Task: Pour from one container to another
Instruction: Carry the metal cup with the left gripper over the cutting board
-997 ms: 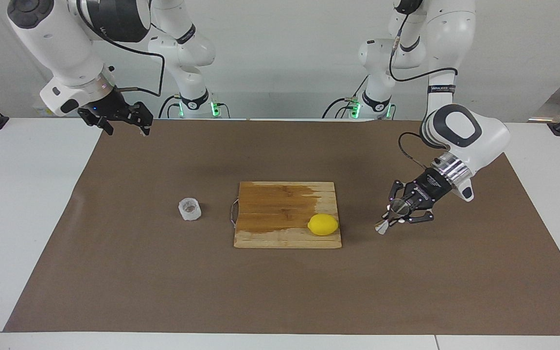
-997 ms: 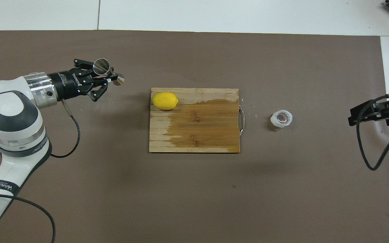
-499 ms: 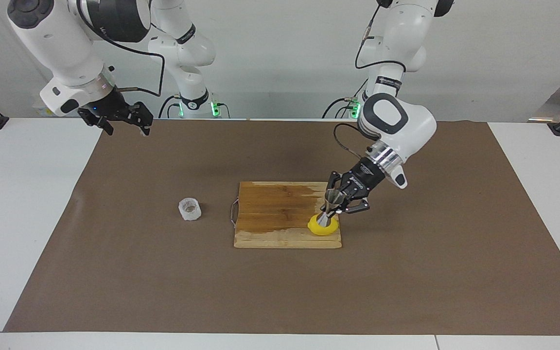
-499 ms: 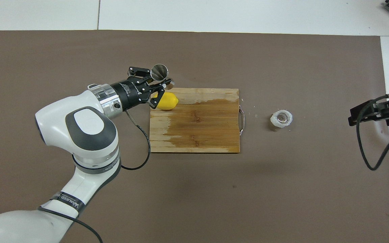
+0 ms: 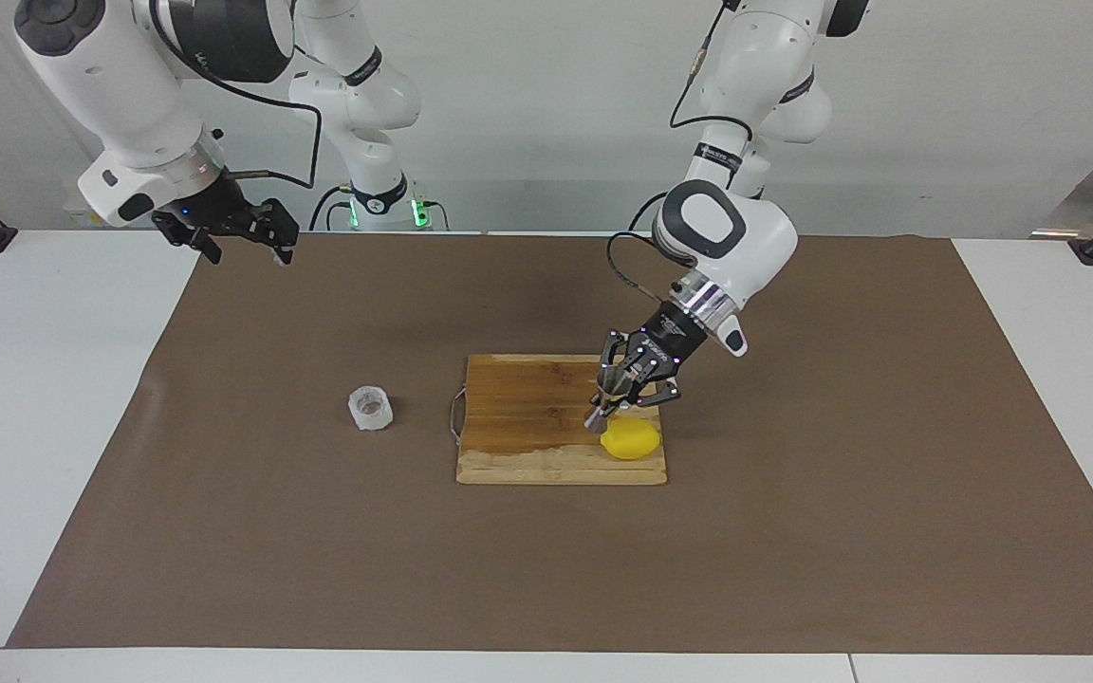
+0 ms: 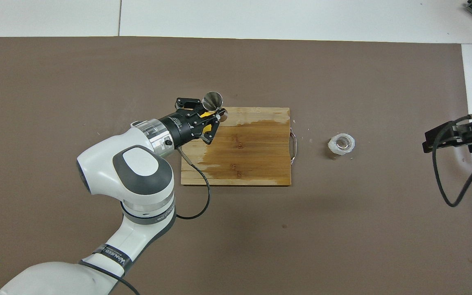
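Jigger (image 5: 606, 403), tilted and clamped at its waist in the left gripper (image 5: 624, 391), hangs over the cutting board (image 5: 527, 417) beside the lemon (image 5: 631, 440), while the glass cup (image 5: 371, 408) sits off the board's handle end, toward the waiting right gripper (image 5: 252, 228), whose fingers are open.

The left gripper (image 5: 615, 398), clamping the tilted jigger (image 5: 606, 406), has swept from frame right to centre, over the cutting board (image 5: 527, 417) beside the lemon (image 5: 632, 440).

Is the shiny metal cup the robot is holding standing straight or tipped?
Tipped. The jigger leans in the left gripper above the cutting board beside the lemon; its open mouth shows from overhead.
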